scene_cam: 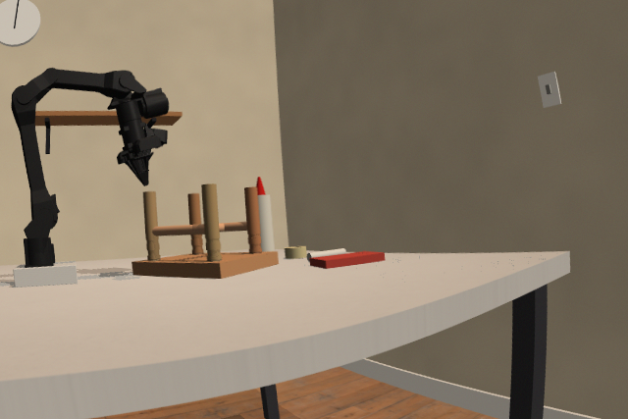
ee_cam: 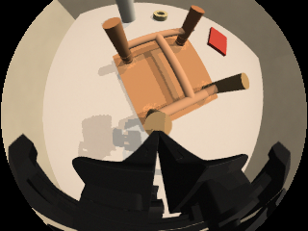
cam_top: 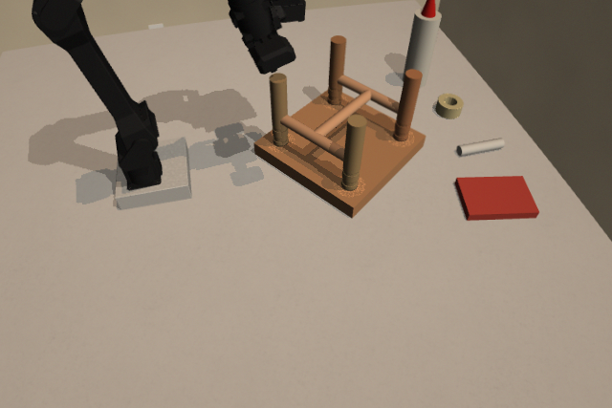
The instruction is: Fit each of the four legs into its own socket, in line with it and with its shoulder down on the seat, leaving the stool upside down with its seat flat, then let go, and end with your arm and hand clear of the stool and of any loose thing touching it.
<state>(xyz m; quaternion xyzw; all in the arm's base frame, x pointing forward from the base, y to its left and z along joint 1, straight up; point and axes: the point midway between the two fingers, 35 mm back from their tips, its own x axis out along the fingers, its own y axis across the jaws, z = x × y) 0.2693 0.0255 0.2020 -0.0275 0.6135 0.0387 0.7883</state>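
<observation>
Ok so the claw (cam_top: 268,69) (scene_cam: 145,183) (ee_cam: 157,134) is pinched shut, nothing in it, and from where I'm standing its tips hang just above the nearest olive leg (cam_top: 279,107) (scene_cam: 150,222) (ee_cam: 158,122). That leg's long axis runs upright, so I'd lift before swinging away. Past it, the upturned seat (cam_top: 390,161) (scene_cam: 177,268) (ee_cam: 144,79) spreads lower and farther outward, flat on the bench (cam_top: 247,294) (scene_cam: 304,302) (ee_cam: 72,91).

A pale round clock (scene_cam: 19,21) hangs on the tan wall (scene_cam: 202,39), above and left of a brown shelf (scene_cam: 101,118). Right of the shelf, a darker wall (scene_cam: 405,100) bears what is probably a light switch (scene_cam: 549,89). Wood-like flooring (scene_cam: 324,396) lies below.
</observation>
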